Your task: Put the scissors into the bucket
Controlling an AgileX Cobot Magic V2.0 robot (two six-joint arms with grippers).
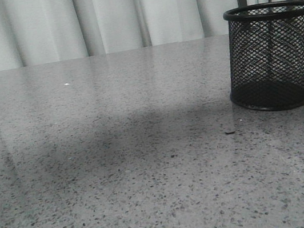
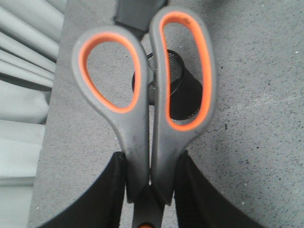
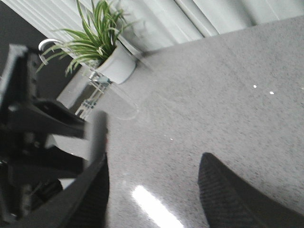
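The scissors (image 2: 142, 142) have grey looped handles lined with orange. My left gripper (image 2: 151, 175) is shut on them at the base of the handles; the blades are hidden. Behind the handles the black mesh bucket (image 2: 183, 90) shows far below on the table. In the front view the bucket (image 1: 273, 57) stands upright at the right, with nothing visible inside it. Neither gripper shows in the front view. My right gripper (image 3: 152, 190) is open and empty above bare table.
A grey speckled table (image 1: 118, 154) fills the front view, with white curtains (image 1: 96, 18) behind. In the right wrist view a potted plant (image 3: 107, 47) stands beyond the table's edge, and dark arm hardware (image 3: 33, 142) sits at the left.
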